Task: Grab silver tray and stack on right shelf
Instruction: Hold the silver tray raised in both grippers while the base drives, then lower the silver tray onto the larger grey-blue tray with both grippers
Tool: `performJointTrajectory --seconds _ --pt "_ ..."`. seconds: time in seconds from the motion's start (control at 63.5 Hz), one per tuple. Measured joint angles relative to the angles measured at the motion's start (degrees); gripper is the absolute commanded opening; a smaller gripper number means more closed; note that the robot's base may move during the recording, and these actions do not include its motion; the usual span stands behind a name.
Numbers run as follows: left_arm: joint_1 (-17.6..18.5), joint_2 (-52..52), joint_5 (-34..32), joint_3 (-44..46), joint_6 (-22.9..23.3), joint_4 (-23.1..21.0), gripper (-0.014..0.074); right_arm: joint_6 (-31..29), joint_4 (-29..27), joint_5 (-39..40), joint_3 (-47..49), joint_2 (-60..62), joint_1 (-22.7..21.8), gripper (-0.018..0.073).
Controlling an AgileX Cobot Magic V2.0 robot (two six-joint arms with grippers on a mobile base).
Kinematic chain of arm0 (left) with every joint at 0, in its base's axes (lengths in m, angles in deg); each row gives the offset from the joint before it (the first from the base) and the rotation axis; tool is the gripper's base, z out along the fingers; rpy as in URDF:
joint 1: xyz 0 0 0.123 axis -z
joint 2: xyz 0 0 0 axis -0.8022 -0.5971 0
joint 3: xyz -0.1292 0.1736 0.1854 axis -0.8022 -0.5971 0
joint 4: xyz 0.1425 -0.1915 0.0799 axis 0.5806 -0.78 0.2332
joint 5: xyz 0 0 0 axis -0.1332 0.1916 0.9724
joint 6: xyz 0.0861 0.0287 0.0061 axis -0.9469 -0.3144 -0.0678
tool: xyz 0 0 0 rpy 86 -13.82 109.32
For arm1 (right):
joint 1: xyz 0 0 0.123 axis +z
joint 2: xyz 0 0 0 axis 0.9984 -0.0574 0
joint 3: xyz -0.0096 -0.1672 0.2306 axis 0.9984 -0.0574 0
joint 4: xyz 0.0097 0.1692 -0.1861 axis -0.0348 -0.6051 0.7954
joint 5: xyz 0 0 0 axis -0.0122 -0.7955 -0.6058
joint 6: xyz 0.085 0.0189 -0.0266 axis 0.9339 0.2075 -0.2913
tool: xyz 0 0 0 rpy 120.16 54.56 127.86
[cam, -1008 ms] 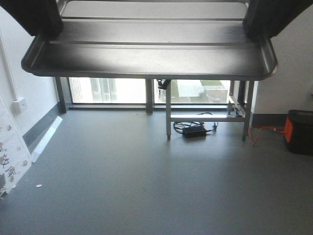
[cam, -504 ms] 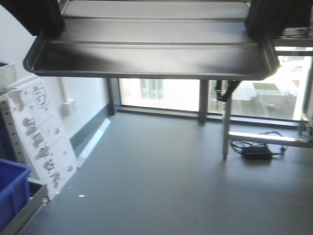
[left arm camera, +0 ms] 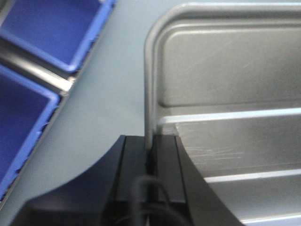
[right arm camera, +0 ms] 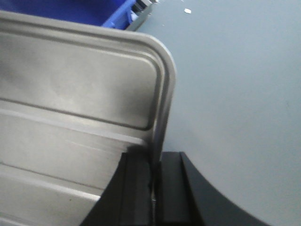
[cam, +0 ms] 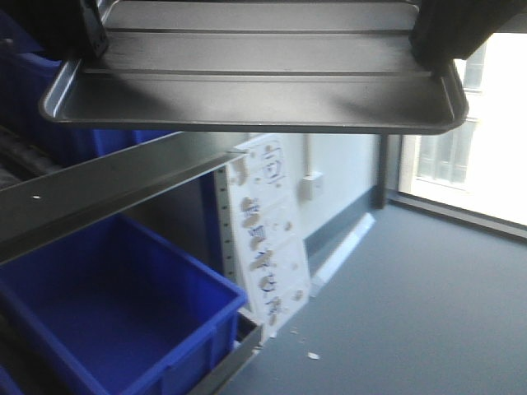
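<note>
I hold the silver tray (cam: 247, 78) level in the air between both arms; its two long ridges show across the base. My left gripper (left arm camera: 150, 146) is shut on the tray's left rim (left arm camera: 148, 94). My right gripper (right arm camera: 155, 162) is shut on the tray's right rim (right arm camera: 162, 108). In the front view the left gripper (cam: 78, 29) and right gripper (cam: 436, 33) sit at the tray's two top corners. The right shelf with white rollers is not in view.
A rack with a grey steel rail (cam: 107, 185) and blue bins (cam: 115, 304) fills the left. A white board (cam: 263, 239) leans against its end. Grey floor (cam: 412, 313) and a window (cam: 486, 140) lie to the right. Blue bins show below the left wrist (left arm camera: 28, 94).
The view has swung left: the steel table and cables left the frame, and the blue-bin rack and white board came in close. The tray stays gripped the same way.
</note>
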Motion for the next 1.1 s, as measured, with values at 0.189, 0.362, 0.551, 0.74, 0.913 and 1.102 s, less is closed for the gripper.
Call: performJointTrajectory --seconds 0.189,0.362,0.551,0.74,0.913,1.102 --pt "0.00 0.00 0.00 0.00 0.00 0.00 -0.0093 0.00 0.00 0.00 0.00 0.00 0.00 0.0057" --pt "0.00 0.00 0.00 0.00 0.00 0.00 -0.0093 0.00 0.00 0.00 0.00 0.00 0.00 0.0057" --pt "0.00 0.00 0.00 0.00 0.00 0.00 -0.0093 0.00 0.00 0.00 0.00 0.00 0.00 0.0057" --pt "0.00 0.00 0.00 0.00 0.00 0.00 -0.0093 0.00 0.00 0.00 0.00 0.00 0.00 0.0057" --pt "0.00 0.00 0.00 0.00 0.00 0.00 -0.0093 0.00 0.00 0.02 0.00 0.00 0.00 0.0057" --pt "0.00 0.00 0.12 0.00 0.00 0.00 -0.0093 0.00 0.00 0.12 0.00 0.00 0.00 0.0057"
